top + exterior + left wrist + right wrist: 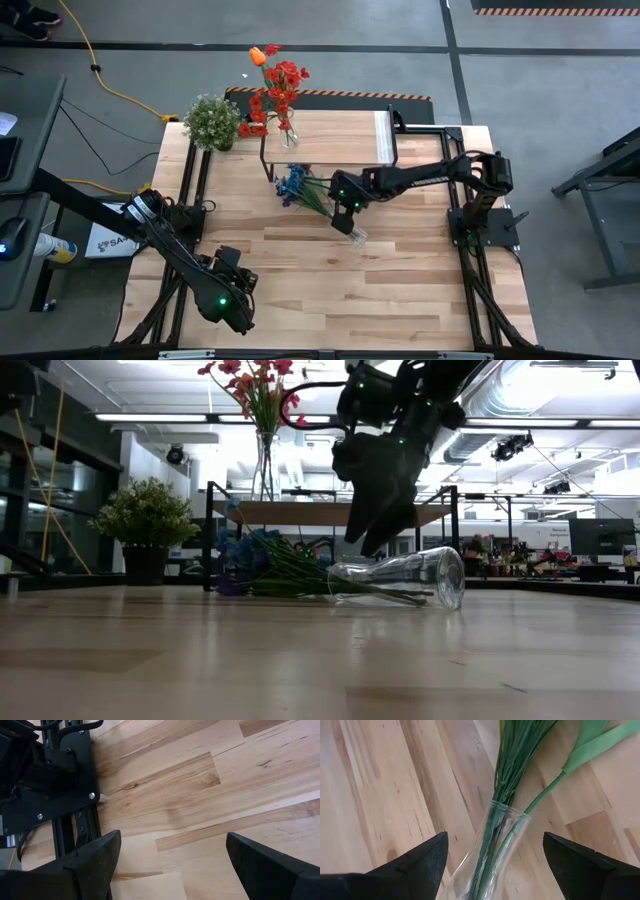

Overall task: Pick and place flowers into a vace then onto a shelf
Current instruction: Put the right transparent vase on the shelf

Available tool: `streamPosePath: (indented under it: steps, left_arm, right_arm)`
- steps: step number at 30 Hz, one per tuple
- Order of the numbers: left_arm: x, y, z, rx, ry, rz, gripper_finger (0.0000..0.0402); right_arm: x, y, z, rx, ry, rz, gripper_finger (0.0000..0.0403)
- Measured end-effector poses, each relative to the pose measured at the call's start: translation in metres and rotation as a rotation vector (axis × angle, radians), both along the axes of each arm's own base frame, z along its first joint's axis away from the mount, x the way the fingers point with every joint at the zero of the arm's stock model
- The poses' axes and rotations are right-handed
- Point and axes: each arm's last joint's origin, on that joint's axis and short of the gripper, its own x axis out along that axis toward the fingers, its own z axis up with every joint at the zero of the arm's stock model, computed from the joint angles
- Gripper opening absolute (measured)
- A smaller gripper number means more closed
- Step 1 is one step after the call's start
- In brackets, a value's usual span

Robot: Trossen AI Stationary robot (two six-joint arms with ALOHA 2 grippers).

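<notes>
a clear glass vase (400, 580) lies on its side near the middle of the wooden table (400, 300), with green stems (512, 760) running into its neck and a blue-purple bunch (293, 185) spilling out towards ten o'clock. the right gripper (350, 205) hangs just above the vase's neck, its fingers (415, 865) spread wide either side of the glass, not touching it. at twelve o'clock the shelf (335, 135) carries a second, upright vase (288, 135) of red flowers (275, 95) with an orange tulip (258, 56); a potted plant (212, 122) stands beside it at ten o'clock. the left gripper (238, 290) waits at seven o'clock, its fingers (95, 860) apart over bare wood.
</notes>
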Motion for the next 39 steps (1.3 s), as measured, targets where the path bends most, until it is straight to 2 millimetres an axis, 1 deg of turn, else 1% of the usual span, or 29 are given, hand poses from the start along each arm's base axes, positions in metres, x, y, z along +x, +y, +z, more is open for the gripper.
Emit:
streamPosePath:
  steps: [6, 20, 22, 28, 39]
  left_arm:
    - [0.000, 0.000, 0.000, 0.000, 0.000, 0.000, 0.0392]
    - [0.001, -0.001, 0.000, -0.007, -0.008, -0.001, 0.0392]
    - [0.001, -0.001, -0.001, -0.009, -0.011, -0.001, 0.0392]
    - [0.001, -0.001, -0.001, -0.009, -0.020, -0.005, 0.0392]
    - [0.002, -0.002, -0.001, -0.015, -0.026, -0.004, 0.0392]
  right_arm:
    - [-0.001, -0.003, -0.001, -0.001, 0.012, 0.004, 0.0314]
    - [-0.001, -0.002, 0.000, 0.018, 0.004, 0.023, 0.0314]
    - [-0.001, -0.002, -0.002, 0.022, 0.002, 0.025, 0.0314]
    - [-0.008, -0.001, -0.015, 0.043, 0.016, 0.013, 0.0314]
    - [-0.005, -0.002, -0.013, 0.039, -0.025, 0.022, 0.0314]
